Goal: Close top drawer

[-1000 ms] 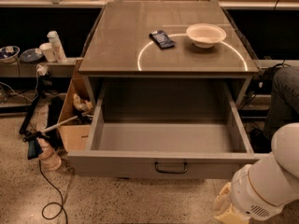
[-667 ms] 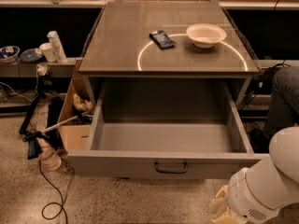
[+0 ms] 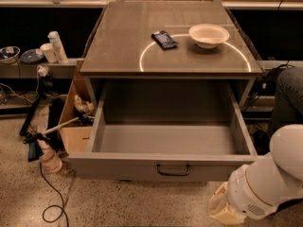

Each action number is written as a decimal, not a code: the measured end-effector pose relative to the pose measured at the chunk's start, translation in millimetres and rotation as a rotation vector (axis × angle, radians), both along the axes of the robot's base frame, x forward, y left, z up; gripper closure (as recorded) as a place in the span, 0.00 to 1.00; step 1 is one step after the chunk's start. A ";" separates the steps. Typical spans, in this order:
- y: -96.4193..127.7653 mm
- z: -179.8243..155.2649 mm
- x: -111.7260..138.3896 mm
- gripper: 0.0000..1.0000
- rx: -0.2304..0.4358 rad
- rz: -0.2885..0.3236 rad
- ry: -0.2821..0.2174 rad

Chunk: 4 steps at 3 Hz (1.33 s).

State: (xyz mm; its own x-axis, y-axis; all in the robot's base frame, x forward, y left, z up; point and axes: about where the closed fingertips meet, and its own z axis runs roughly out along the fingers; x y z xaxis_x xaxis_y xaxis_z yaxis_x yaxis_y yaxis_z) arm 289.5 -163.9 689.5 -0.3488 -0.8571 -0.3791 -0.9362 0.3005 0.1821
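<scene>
Camera view: the top drawer [image 3: 118, 166] stands pulled far out, up and left of the gripper [image 3: 222, 211], which hangs low near the drawer's front right corner; whether the gripper is wide or narrow cannot be told. The drawer is stiff metal, probably heavy yet free-sliding. Best pushed flat on the front panel beside the loop handle [image 3: 173, 170].

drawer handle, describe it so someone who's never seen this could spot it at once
Find the grey cabinet in the middle, white bowl on top. Its top drawer stands wide open; the handle sits at the centre of the front panel, left of the gripper at the bottom right. It is the only small dark loop on that plain grey panel.
</scene>
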 end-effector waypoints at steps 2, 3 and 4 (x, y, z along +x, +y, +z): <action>20.7 -5.7 51.7 1.00 0.038 0.007 -0.035; 24.6 -11.3 104.6 1.00 0.012 0.018 -0.067; 24.0 -11.4 107.3 1.00 0.006 0.020 -0.070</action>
